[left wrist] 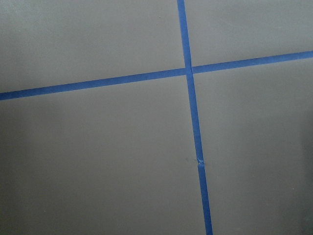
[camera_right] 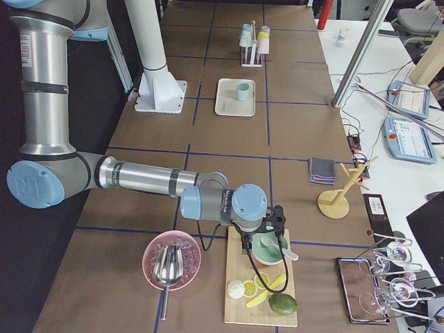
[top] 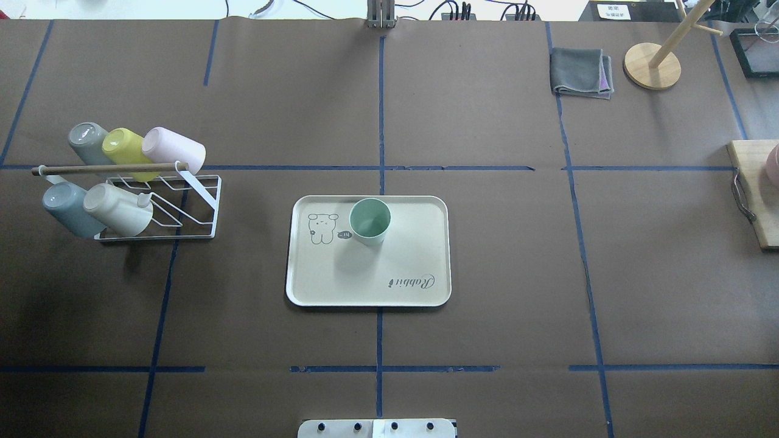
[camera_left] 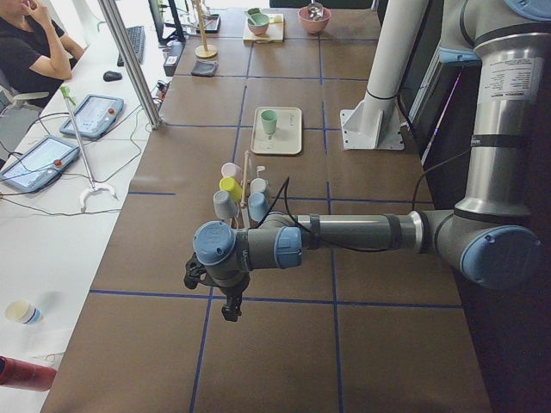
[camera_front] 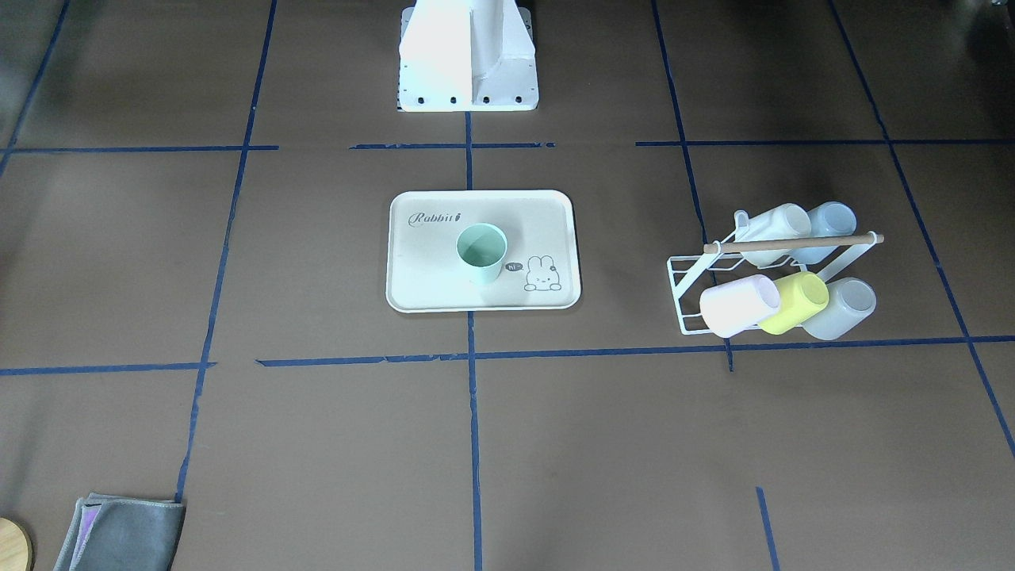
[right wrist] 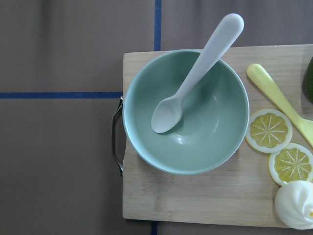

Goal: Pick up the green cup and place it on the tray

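Note:
The green cup (camera_front: 481, 252) (top: 369, 221) stands upright on the cream tray (camera_front: 428, 274) (top: 414, 249), near the bunny drawing, and nothing holds it. Both arms are far from it. My left gripper (camera_left: 231, 308) hangs over bare brown table at the near end in the exterior left view. At the opposite end my right gripper (camera_right: 277, 239) hovers over a wooden board; both grippers are open. The left wrist view shows only table and blue tape. In the right wrist view a green bowl (right wrist: 186, 112) with a white spoon lies below.
A white wire rack (top: 201, 182) (camera_front: 793, 243) holding several cups lies on the robot's left. A grey cloth (top: 581, 72) and a wooden stand (top: 652, 66) sit at the far right. A pink bowl (camera_right: 171, 260) is beside the board (right wrist: 195, 200). A person (camera_left: 26, 43) sits off the table.

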Available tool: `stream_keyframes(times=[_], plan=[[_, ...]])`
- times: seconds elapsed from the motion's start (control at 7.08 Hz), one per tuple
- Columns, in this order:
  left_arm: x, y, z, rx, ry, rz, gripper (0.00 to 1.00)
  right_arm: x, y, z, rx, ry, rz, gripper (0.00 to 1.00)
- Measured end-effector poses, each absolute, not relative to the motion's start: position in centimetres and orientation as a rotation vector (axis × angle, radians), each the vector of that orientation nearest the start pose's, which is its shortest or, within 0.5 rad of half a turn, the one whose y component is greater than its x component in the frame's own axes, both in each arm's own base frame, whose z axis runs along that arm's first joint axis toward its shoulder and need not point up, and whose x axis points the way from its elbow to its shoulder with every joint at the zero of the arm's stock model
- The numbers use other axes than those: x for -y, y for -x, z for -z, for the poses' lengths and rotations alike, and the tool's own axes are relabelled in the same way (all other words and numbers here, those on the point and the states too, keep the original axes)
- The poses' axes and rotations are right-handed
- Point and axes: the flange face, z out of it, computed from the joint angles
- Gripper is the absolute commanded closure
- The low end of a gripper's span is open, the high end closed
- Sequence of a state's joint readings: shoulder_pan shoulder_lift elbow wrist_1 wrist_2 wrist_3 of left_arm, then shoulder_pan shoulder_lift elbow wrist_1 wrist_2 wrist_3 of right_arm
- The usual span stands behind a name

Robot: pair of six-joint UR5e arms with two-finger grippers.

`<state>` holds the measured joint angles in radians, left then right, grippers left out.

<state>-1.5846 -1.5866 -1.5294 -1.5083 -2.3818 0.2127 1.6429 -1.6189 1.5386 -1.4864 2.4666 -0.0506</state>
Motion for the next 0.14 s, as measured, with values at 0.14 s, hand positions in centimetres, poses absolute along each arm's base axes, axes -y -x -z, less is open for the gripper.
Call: stream_keyframes(times=[0.14], plan=[[49.13,6.78,-67.44,-0.816,-0.010,-0.153,0.00,46.54,-8.93,-68.00,0.894,-0.060,-0.017,0.00]])
